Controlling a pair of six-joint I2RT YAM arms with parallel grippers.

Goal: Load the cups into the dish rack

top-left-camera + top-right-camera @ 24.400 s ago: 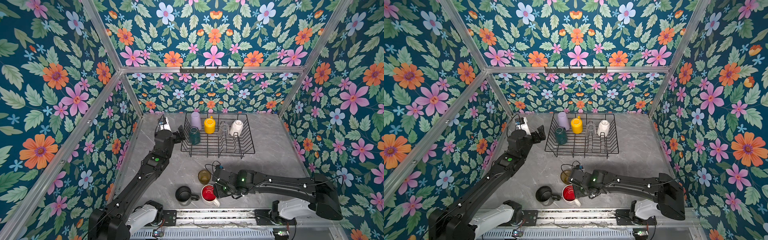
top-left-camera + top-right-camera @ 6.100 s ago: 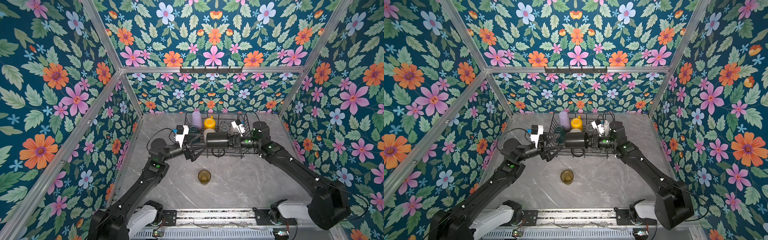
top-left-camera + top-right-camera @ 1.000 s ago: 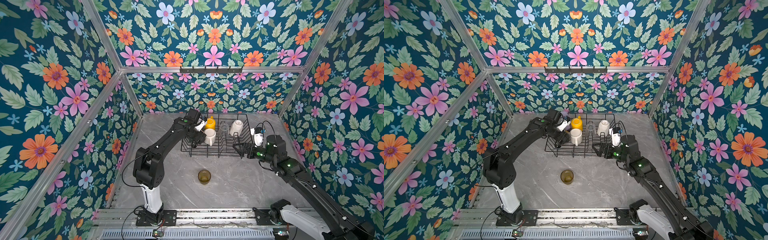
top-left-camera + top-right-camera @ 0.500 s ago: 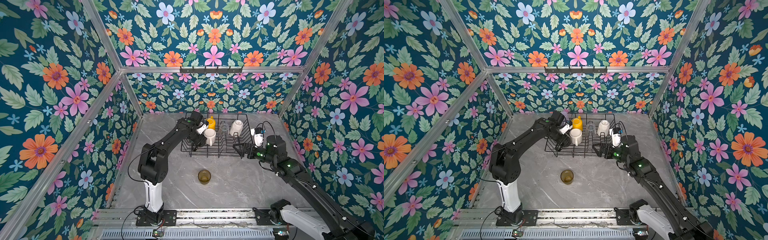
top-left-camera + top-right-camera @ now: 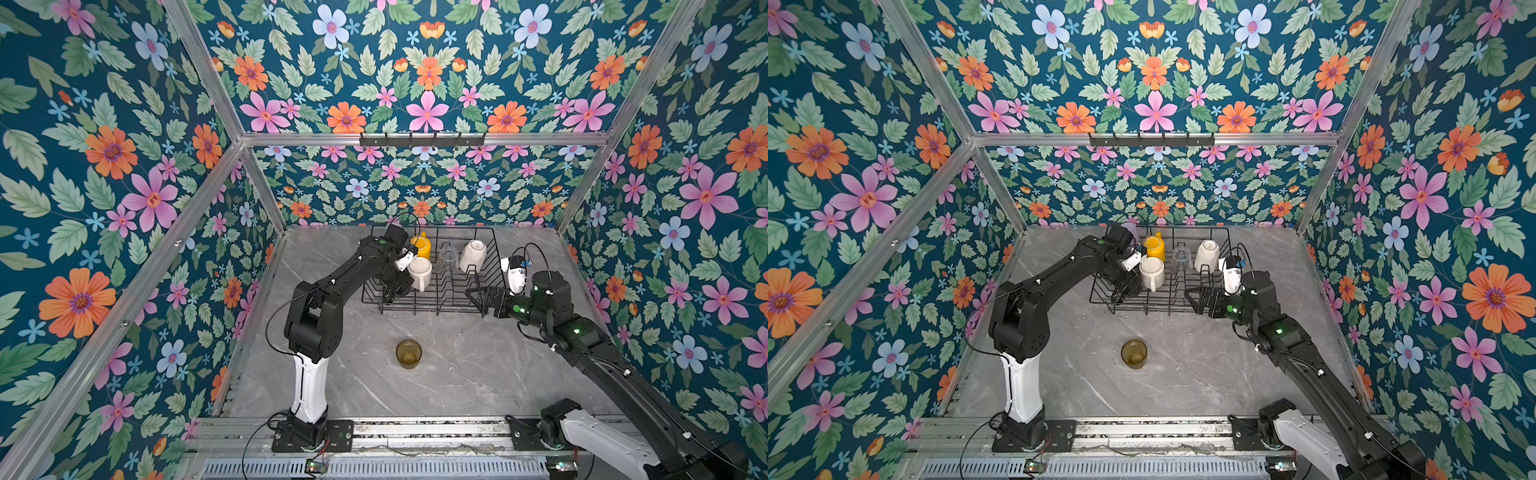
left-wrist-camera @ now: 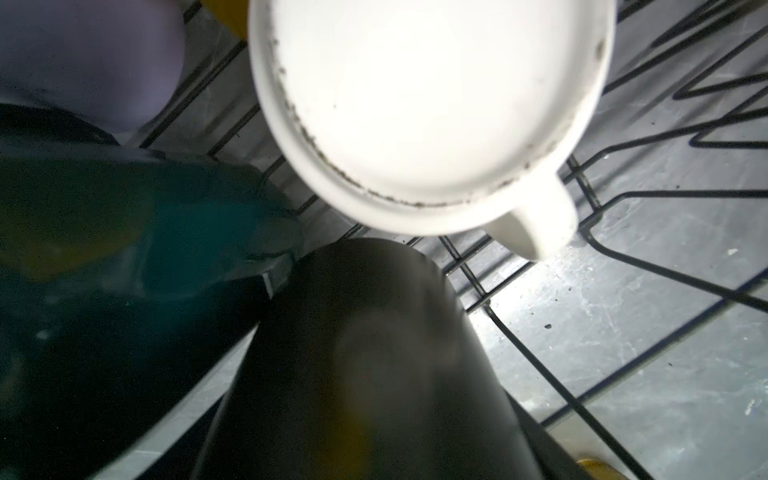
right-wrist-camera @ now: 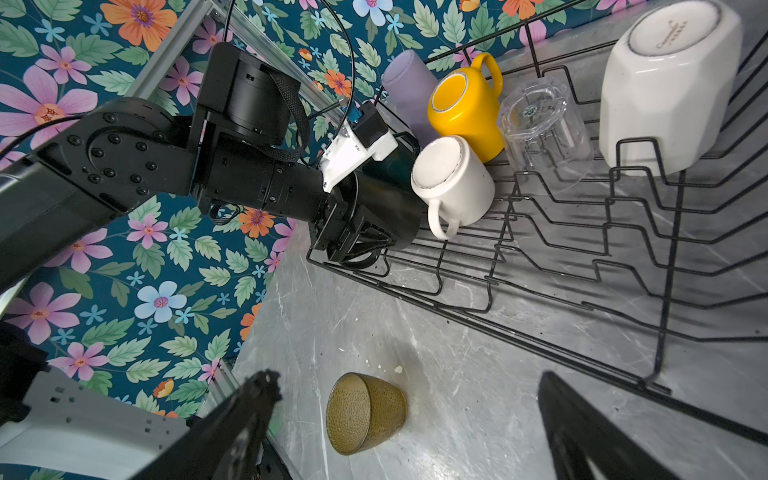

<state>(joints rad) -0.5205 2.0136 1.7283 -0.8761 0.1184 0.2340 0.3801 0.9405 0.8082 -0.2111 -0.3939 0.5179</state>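
Amber glass (image 5: 408, 353) upright on table (image 5: 478, 382), well apart from spread right pincer (image 5: 475, 301)

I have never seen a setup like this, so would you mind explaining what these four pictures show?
A left arm and a right arm, both robots, work over a grey table. Two pictures look down from twin overhead cameras; the other two come from a camera on each arm's wrist. Several cups sit upside down in the dish rack; the amber glass stands alone on the table. The left tool holds the black mug inside the rack, beside a white mug. The right tool is open and empty.
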